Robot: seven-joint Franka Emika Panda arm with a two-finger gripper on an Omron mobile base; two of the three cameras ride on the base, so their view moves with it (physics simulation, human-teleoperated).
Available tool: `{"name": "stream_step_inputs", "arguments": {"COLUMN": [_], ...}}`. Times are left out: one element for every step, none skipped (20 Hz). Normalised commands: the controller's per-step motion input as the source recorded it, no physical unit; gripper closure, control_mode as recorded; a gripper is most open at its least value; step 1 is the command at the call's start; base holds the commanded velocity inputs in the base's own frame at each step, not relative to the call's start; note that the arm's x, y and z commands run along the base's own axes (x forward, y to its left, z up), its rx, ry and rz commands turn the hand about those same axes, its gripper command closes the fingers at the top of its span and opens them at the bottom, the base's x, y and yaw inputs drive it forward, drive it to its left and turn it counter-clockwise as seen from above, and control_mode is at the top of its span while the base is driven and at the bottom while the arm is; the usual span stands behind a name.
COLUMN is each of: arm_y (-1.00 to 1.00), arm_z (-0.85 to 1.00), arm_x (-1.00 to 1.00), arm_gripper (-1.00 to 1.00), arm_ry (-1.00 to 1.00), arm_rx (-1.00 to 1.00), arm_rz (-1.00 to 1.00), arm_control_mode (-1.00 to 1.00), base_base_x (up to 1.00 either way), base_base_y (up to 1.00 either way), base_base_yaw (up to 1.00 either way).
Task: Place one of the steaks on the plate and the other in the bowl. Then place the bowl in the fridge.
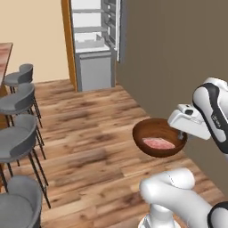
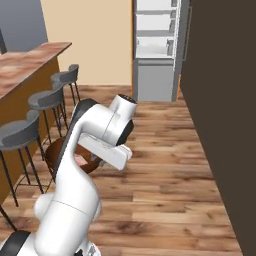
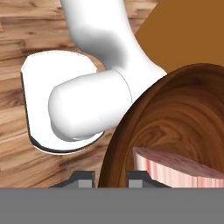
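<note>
Above the wooden floor (image 1: 89,151) we carry the bowl (image 1: 153,129), pale steak (image 1: 158,143) inside, claw (image 3: 107,179) clamped on its rim. The fridge (image 1: 95,40) stands open far ahead; next we must drive closer and reach a shelf.

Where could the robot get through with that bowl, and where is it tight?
The wood floor runs bare between the bar stools and the dark wall, up to the open fridge. The fridge's pale shelves look bare. It is crowded along the stools. The gripper holds the bowl, a steak inside.
</note>
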Motion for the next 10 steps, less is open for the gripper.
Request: {"name": "stream_step_inputs", "arguments": {"arm_y": [0.0, 0.0, 0.0, 0.0, 0.0, 0.0, 0.0, 0.0, 0.0, 0.0], "arm_z": [0.0, 0.0, 0.0, 0.0, 0.0, 0.0, 0.0, 0.0, 0.0, 0.0], "arm_x": [0.0, 0.0, 0.0, 0.0, 0.0, 0.0, 0.0, 0.0, 0.0, 0.0], "arm_gripper": [1.0, 1.0, 1.0, 1.0, 1.0, 1.0, 1.0, 1.0, 1.0, 1.0], "arm_ry": [0.0, 0.0, 0.0, 0.0, 0.0, 0.0, 0.0, 0.0, 0.0, 0.0], "arm_rx": [0.0, 0.0, 0.0, 0.0, 0.0, 0.0, 0.0, 0.0, 0.0, 0.0], "arm_rz": [0.0, 0.0, 0.0, 0.0, 0.0, 0.0, 0.0, 0.0, 0.0, 0.0], "arm_control_mode": [1.0, 1.0, 1.0, 1.0, 1.0, 1.0, 1.0, 1.0, 1.0, 1.0], "base_base_x": [1.0, 1.0, 1.0, 1.0, 1.0, 1.0, 1.0, 1.0, 1.0, 1.0], "base_base_y": [0.0, 0.0, 0.0, 0.0, 0.0, 0.0, 0.0, 0.0, 0.0, 0.01], "base_base_yaw": [0.09, 0.07, 0.06, 0.09, 0.09, 0.11, 0.1, 0.09, 0.06, 0.04]}}
